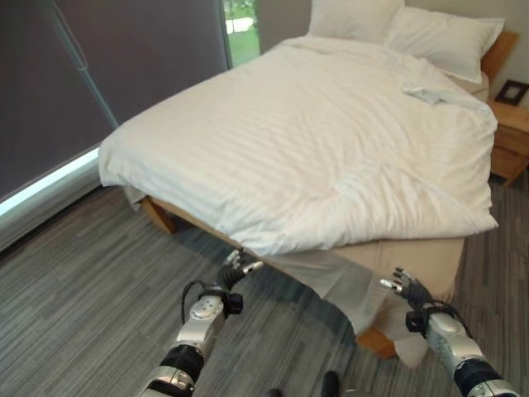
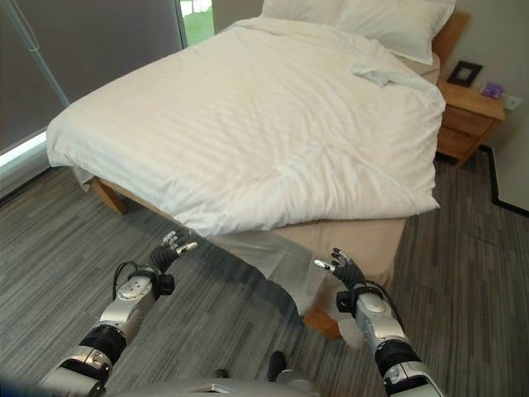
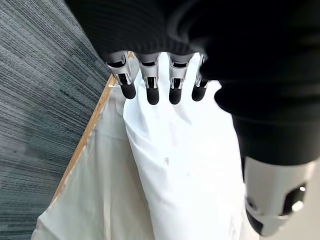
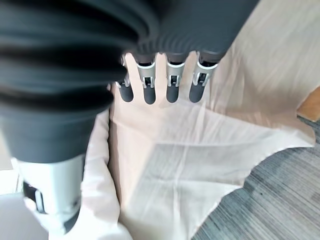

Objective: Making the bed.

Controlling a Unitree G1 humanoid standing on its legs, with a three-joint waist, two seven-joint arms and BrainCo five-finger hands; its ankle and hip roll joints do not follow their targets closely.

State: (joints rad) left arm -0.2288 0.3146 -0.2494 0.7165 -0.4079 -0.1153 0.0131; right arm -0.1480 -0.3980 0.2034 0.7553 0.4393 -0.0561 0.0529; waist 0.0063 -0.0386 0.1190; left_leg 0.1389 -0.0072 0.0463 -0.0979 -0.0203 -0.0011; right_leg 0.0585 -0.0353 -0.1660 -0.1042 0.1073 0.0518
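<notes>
The bed (image 1: 413, 256) is covered by a white duvet (image 1: 306, 141), with two pillows (image 2: 388, 21) at its head. A sheet (image 1: 347, 285) is seen hanging off the near corner. A nightstand (image 2: 467, 112) is shown whole in the right eye view. The left hand (image 3: 160, 85) and right hand (image 4: 160, 85) are held near the corner, fingers released and grasping nothing.

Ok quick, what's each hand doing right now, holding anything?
Left hand: open, holding nothing, near the duvet edge.
Right hand: open, holding nothing, by the hanging sheet.
</notes>
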